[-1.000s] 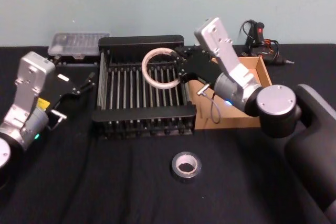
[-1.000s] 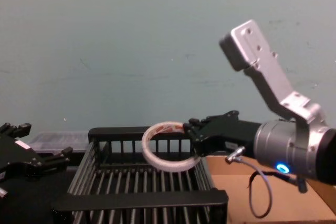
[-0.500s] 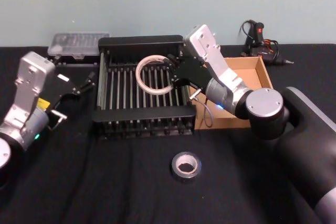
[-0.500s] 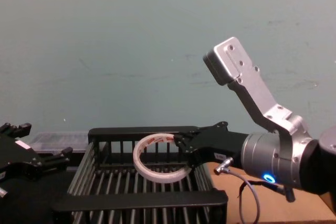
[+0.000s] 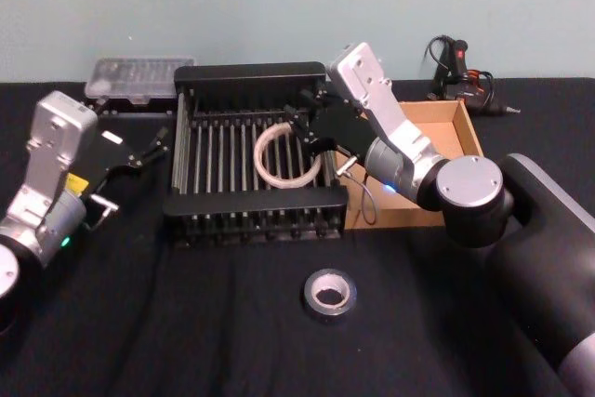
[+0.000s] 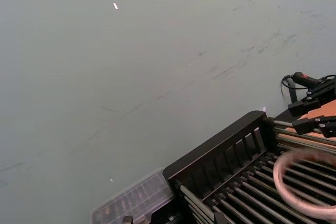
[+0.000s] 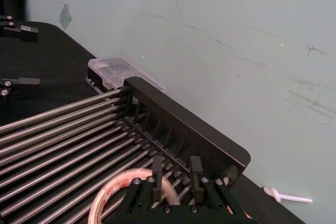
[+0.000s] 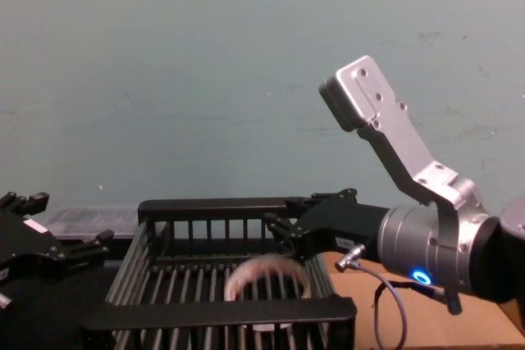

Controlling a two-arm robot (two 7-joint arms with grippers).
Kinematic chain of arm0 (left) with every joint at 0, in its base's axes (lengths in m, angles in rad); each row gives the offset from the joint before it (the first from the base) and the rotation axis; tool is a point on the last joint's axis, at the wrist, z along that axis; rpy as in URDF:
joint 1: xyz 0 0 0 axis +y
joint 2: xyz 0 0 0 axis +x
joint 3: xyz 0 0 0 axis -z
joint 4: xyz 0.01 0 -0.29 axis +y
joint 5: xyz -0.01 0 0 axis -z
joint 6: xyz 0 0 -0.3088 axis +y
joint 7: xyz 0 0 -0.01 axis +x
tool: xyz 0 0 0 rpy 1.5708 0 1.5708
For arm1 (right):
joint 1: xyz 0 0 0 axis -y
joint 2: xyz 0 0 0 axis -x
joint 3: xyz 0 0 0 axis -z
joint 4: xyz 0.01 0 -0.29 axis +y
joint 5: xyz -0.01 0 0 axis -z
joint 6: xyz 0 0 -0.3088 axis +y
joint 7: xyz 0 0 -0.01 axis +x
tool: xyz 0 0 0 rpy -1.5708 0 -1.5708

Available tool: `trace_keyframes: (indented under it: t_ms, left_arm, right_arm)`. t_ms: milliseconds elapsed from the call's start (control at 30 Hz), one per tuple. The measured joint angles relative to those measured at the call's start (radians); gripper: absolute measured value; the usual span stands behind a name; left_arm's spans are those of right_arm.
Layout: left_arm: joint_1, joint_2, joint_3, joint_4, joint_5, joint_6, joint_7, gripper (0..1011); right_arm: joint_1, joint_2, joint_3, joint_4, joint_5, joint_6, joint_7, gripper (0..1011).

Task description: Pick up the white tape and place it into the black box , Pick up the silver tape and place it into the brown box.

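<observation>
Right gripper [image 5: 307, 127], a black pincer on a silver-grey wrist, hangs over the right half of the crate with its fingers spread apart and nothing between them; the left gripper [image 5: 153, 146] sits parked at the left of the crate, and I cannot tell how it stands.

Black open-topped crate with slatted sides and barred floor [image 5: 253, 204] stands mid-table, and the shallow tan cardboard tray-like box [image 5: 446, 118] sits just beside it on the right, half hidden behind the right arm. What shows of its floor is bare.

White tape roll with faint reddish print on its ring face [image 5: 283, 156] lies inside the black crate, right of centre. In the chest view it [image 8: 267, 275] appears below the rim, tilted and slightly blurred, so it may not have settled.

Dull silver-grey duct-tape roll with a lighter core [image 5: 329, 294] lies flat on the dark tabletop near the robot, well apart from both boxes.

By my judgement the first half is as good as done: white tape in the black crate, pincer let go. Left to do is the whole second half, picking the silver roll and carrying it to the brown box.
</observation>
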Motion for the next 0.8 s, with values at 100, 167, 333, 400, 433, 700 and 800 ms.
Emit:
trace_keyframes:
  t_ms: [100,167,333,400,433,700,800]
  left_arm:
    - [0.000,0.000,0.000,0.000,0.000,0.000,0.000,1001]
    - [0.000,0.000,0.000,0.000,0.000,0.000,0.000,1001]
    - [0.000,0.000,0.000,0.000,0.000,0.000,0.000,1001]
    - [0.000,0.000,0.000,0.000,0.000,0.000,0.000,1001]
    - [0.000,0.000,0.000,0.000,0.000,0.000,0.000,1001]
    - [0.000,0.000,0.000,0.000,0.000,0.000,0.000,1001]
    - [0.000,0.000,0.000,0.000,0.000,0.000,0.000,1001]
  right_arm:
    - [0.000,0.000,0.000,-0.001,0.001,0.000,0.000,388]
    - [-0.001,0.001,0.000,-0.001,0.001,0.001,0.000,447]
    - [-0.001,0.001,0.000,-0.001,0.001,0.001,0.000,618]
    - [-0.001,0.001,0.001,-0.001,0.001,0.001,0.000,697]
    - [-0.001,0.001,0.000,-0.002,0.001,0.001,0.000,717]
    - [-0.001,0.001,0.000,-0.002,0.002,0.001,0.000,946]
    - [-0.001,0.001,0.000,-0.002,0.002,0.001,0.000,1002]
